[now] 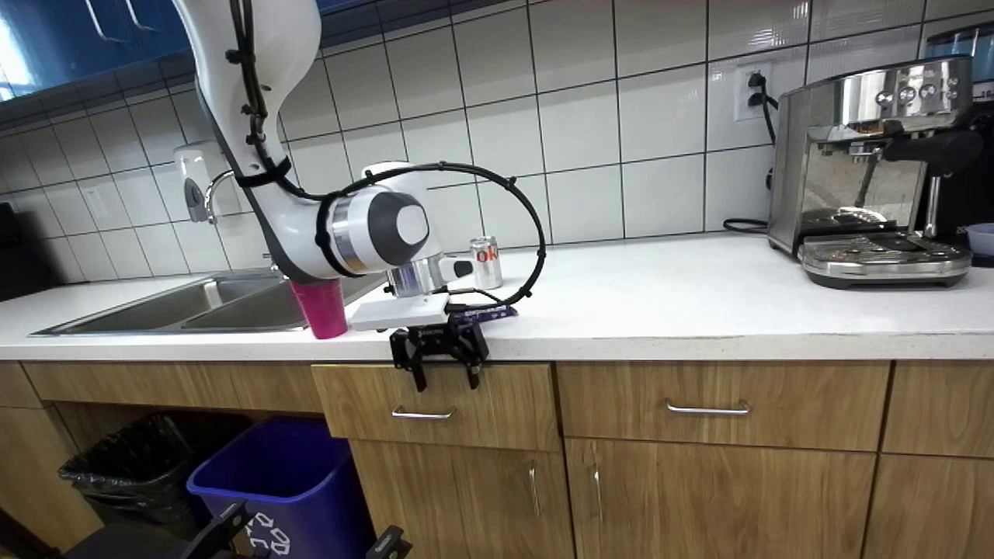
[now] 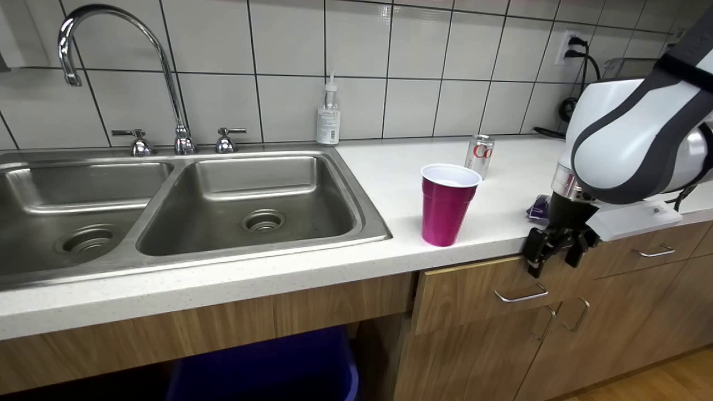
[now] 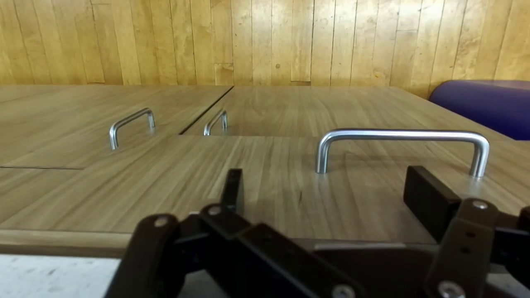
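Nearest the camera, in the wrist view, black jointed fingers (image 3: 432, 203) are seen spread wide, with nothing held between them. Beyond their tips, lower down on the pale brown wood-grained drawer front (image 3: 298, 182), the silver bar-shaped metal handle (image 3: 403, 134) is placed, apart from the fingers and offset toward one side of their gap. The step in hand is judged to be an approach to this handle; for a grip, the fingers would need to be lowered, brought into line and probably turned, since they are spread along the handle rather than across it. Whether the drawer front is touched by either finger cannot be told. On the white speckled bench (image 1: 699, 303) above, a crumpled purple packet (image 2: 538, 208) is partly covered by the white robot arm (image 2: 624, 139) in both exterior views. A blue plastic bin (image 1: 326, 505) is cut off in all three views, and dark parts (image 1: 217, 532) at the lower edge of an exterior view cannot be identified.
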Action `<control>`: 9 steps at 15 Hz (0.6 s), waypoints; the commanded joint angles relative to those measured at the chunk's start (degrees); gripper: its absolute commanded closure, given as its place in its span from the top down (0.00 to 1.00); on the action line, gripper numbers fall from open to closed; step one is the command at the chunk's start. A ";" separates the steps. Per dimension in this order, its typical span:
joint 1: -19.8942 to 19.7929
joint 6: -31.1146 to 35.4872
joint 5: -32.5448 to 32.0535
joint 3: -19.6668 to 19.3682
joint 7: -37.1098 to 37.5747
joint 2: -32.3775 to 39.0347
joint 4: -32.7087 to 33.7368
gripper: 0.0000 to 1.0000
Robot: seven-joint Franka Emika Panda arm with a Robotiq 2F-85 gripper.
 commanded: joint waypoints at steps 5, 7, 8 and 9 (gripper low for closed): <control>-2.71 1.67 4.14 3.29 -3.17 -6.26 -4.92 1.00; -3.12 1.73 5.20 3.85 -3.74 -7.75 -6.19 1.00; -3.28 1.76 5.58 4.03 -3.94 -8.68 -6.94 1.00; -3.44 1.68 6.10 4.18 -4.17 -9.49 -7.65 1.00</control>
